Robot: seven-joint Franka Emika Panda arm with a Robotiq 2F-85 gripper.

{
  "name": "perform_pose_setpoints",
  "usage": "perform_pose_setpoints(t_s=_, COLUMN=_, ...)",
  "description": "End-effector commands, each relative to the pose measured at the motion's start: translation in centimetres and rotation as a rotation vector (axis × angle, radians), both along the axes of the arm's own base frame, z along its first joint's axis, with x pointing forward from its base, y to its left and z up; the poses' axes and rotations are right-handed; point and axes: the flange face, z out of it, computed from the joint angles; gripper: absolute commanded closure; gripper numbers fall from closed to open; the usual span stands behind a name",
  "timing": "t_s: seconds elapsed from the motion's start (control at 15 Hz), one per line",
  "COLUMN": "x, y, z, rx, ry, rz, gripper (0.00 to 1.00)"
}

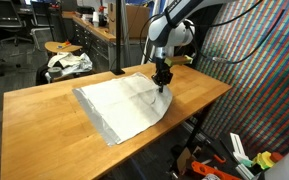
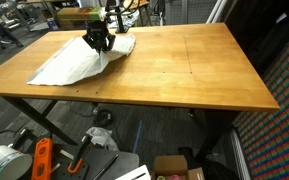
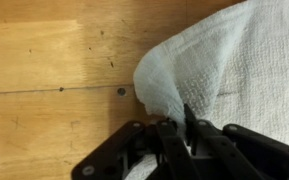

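Clearly you are in the gripping step of handling the towel [image 1: 119, 105]. Reading an exterior view from the left, bare table [image 1: 39, 105] comes first. Next is the pale towel, spread mostly flat across the middle of the wood, and then the claw [image 1: 163, 82], holding up the towel's right-hand corner. The wrist view runs in the same order: bare planks with a small dark hole [image 3: 121, 91] on the left, then a bunched-up fold of the towel. There the claw's fingers [image 3: 166, 135] are pressed together on that fold, pinching cloth between them. I judge that the grip is made and the corner is already raised a little. To my mind the next move calls for a further gentle lift before any sideways travel, so that the thin pinch does not slip and the rest of the towel does not drag and bunch on the table.
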Motion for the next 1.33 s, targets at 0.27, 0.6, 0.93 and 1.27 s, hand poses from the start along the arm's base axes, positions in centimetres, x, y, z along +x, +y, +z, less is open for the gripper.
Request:
perform_pose_setpoints(t_s=0.27, x=-1.2, y=3.5, z=3.0, rx=-0.135, ry=-0.045, rz=0.001, gripper=0.93)
perform_pose_setpoints(t_s=0.6, x=-2.5, y=7.1, z=3.5, rx=-0.206, ry=-0.075, rz=0.031, gripper=0.93)
perform_pose_setpoints(t_s=0.93, x=-3.8, y=10.6, z=3.8, rx=-0.252, ry=-0.134, rz=0.033, gripper=0.93)
perform_pose_setpoints(t_s=1.27, x=-5.0, y=14.5, z=3.5, rx=-0.317, ry=-0.180, rz=0.051, gripper=0.93)
